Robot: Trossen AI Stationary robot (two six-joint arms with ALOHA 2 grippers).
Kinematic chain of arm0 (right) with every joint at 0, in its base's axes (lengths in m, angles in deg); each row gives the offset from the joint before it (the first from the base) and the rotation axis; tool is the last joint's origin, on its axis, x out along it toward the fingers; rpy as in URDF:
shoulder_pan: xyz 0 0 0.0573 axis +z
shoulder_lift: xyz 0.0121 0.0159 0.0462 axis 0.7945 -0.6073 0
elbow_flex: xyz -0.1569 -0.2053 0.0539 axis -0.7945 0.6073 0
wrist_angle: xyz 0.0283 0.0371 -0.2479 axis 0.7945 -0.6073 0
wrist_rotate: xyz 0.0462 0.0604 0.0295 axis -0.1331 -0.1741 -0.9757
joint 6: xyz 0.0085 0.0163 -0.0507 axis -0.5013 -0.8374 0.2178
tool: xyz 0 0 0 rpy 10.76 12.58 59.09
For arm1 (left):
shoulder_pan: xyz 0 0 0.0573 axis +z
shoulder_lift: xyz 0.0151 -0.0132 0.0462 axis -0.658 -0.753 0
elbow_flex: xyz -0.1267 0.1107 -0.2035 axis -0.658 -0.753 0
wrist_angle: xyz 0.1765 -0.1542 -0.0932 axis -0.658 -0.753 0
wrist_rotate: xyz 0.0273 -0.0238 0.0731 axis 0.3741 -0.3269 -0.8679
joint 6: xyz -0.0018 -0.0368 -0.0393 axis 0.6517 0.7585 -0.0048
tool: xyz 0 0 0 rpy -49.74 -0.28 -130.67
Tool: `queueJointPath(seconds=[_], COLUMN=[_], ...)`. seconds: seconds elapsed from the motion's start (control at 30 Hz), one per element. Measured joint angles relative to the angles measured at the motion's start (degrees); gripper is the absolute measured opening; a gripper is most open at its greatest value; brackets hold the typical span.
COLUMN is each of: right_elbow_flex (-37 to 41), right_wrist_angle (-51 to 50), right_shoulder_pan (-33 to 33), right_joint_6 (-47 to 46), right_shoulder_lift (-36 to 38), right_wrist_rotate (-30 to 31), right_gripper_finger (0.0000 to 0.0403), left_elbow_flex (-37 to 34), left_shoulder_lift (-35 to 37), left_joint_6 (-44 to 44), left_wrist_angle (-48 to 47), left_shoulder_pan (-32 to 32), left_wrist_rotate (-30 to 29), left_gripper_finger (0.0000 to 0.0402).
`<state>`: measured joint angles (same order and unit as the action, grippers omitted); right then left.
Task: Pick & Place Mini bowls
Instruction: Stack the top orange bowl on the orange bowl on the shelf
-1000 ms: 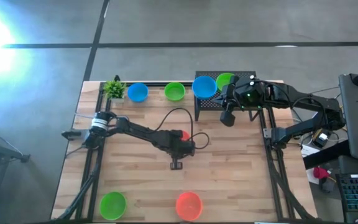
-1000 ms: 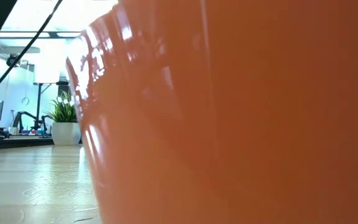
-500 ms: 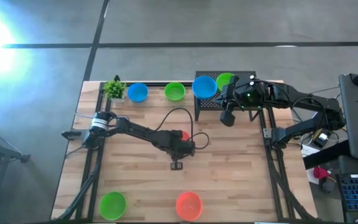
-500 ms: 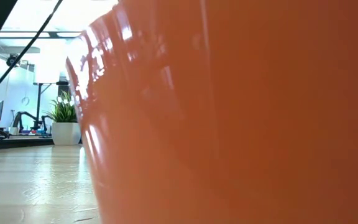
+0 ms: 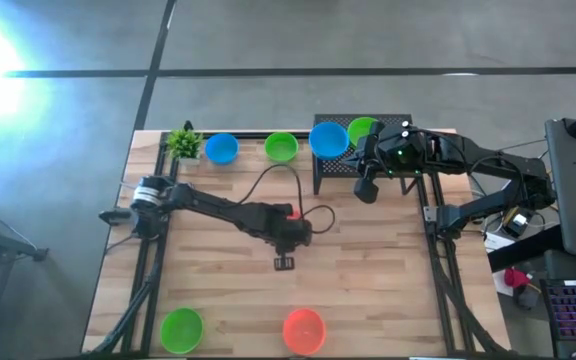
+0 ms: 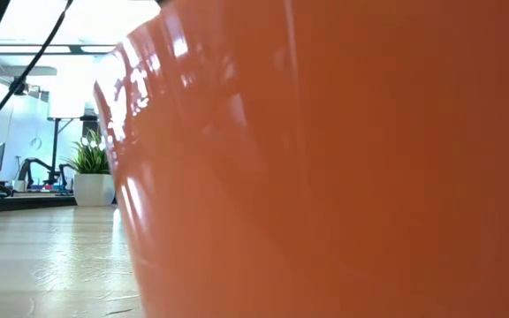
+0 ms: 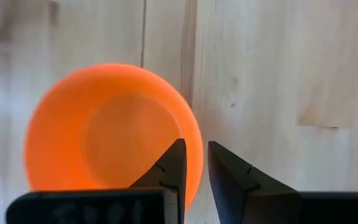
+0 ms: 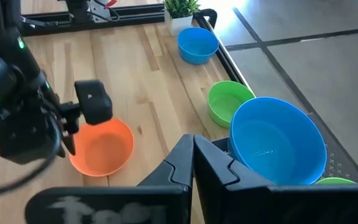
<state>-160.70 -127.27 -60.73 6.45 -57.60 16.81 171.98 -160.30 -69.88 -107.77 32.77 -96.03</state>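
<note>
From above, the table carries bowls scattered rather than gathered: a blue bowl and a green bowl along the far edge beside a small plant, a bigger blue bowl and a green one on a dark rack, and a green bowl and an orange bowl at the near edge. The left gripper sits mid-table over an orange-red bowl that barely shows past the arm; the right gripper hangs at the rack. Seven bowls show, so most of the job seems left. The low view is filled by the glossy side of an orange bowl, presumably the near-edge one. At the left wrist, the orange-red bowl lies on the wood below the slightly open fingers, which are clear of its rim. At the right wrist, the fingers meet with nothing between them, the big blue bowl just beyond.
</note>
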Motion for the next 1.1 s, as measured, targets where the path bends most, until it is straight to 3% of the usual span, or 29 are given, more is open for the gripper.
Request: queueJointPath(seconds=[0.17, 0.47, 0.8, 1.1], right_elbow_flex=[0.0, 1.3, 5.5, 11.3], right_wrist_angle=[-0.1, -0.6, 2.8, 8.6], right_shoulder_pan=[0.0, 0.0, 0.4, 3.5], right_joint_6=[0.0, 0.0, -1.8, -8.2], right_shoulder_lift=[0.0, -0.1, -0.1, -0.1], right_wrist_rotate=[0.0, 0.0, 0.0, 0.1], right_gripper_finger=[0.0008, 0.0008, 0.0008, 0.0008], left_elbow_flex=[-0.1, -4.0, -18.1, -29.6], left_shoulder_lift=[4.1, 15.0, 31.5, 45.4], left_joint_6=[-0.3, -0.2, 4.7, 0.9], left_wrist_angle=[-0.6, -0.8, 3.1, 10.1], left_shoulder_pan=[-0.1, -0.9, -0.9, -0.9], left_wrist_rotate=[-2.2, -15.4, -19.5, -22.1], left_gripper_finger=[0.006, 0.006, 0.006, 0.006])
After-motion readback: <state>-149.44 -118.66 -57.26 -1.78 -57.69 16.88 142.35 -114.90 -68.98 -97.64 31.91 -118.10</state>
